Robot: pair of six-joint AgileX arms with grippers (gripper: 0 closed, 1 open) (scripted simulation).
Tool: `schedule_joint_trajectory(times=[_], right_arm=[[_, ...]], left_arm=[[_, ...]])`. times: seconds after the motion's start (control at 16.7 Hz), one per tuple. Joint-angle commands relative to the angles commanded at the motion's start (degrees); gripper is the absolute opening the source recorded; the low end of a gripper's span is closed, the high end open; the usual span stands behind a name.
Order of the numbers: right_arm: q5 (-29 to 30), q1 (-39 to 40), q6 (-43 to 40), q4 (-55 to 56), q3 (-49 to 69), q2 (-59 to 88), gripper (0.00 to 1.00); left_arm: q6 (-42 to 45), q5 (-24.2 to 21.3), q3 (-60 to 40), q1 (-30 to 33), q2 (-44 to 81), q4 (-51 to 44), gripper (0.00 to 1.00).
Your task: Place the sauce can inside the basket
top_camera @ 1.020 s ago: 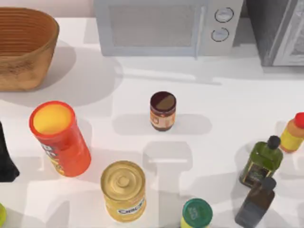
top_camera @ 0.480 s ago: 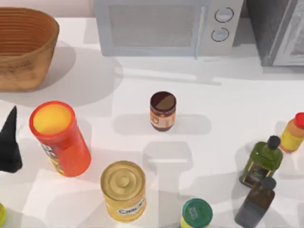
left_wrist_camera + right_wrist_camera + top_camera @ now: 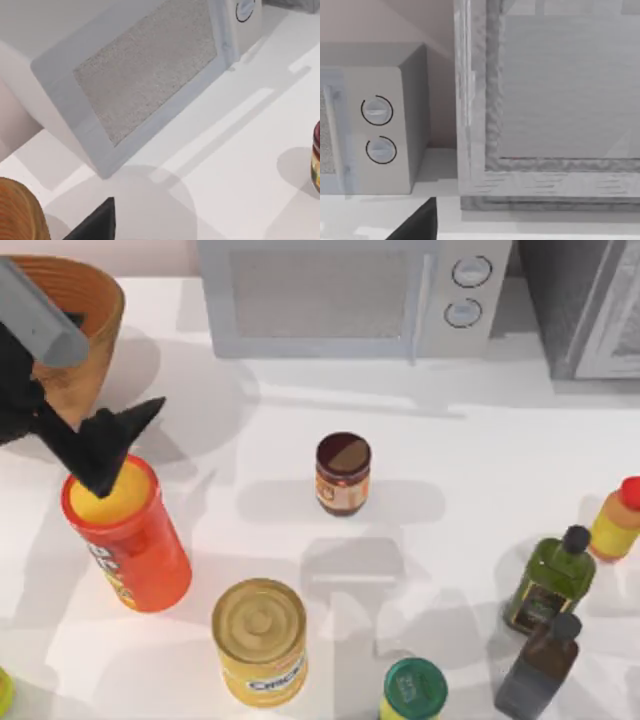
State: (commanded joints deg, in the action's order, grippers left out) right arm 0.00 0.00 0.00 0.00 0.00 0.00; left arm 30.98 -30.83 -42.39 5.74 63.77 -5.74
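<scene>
The sauce can point(image 3: 343, 473), short with a dark brown lid and an orange-brown label, stands upright mid-table; its edge also shows in the left wrist view point(image 3: 316, 159). The wicker basket point(image 3: 95, 302) sits at the far left corner, partly covered by my left arm, and its rim is in the left wrist view point(image 3: 20, 212). My left gripper point(image 3: 128, 445) hangs open and empty over the top of the red-orange tube point(image 3: 128, 535), in front of the basket and well left of the sauce can. A dark part of my right gripper point(image 3: 417, 222) faces the microwave's dials.
A microwave point(image 3: 340, 295) lines the back edge, with a grey cabinet point(image 3: 590, 305) to its right. A yellow gold-lidded can point(image 3: 260, 640) and a green-lidded jar point(image 3: 413, 688) stand near the front. Three bottles point(image 3: 552, 585) cluster at the right.
My left arm has swung in from the table's left edge, up and to the right. Its gripper now hovers over the red-orange tube by the basket. No object has moved.
</scene>
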Motion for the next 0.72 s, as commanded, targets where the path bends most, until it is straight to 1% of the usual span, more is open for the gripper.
schedule_joint_trajectory(times=[0.18,0.36,0.54,0.72], right_arm=[[0.0,0.0,0.0,0.0,0.0,0.0,1.00],[0.0,0.0,0.0,0.0,0.0,0.0,1.00],[0.0,0.0,0.0,0.0,0.0,0.0,1.00],[0.0,0.0,0.0,0.0,0.0,0.0,1.00]], left_arm=[[6.8,-6.1,-10.1,3.0,18.9,-1.3,1.00],[12.8,-11.5,-18.4,6.0,34.6,-2.5,1.00],[17.6,-15.6,-23.9,9.0,46.2,-3.8,1.00],[20.6,-17.8,-26.4,11.2,52.7,-4.9,1.00]])
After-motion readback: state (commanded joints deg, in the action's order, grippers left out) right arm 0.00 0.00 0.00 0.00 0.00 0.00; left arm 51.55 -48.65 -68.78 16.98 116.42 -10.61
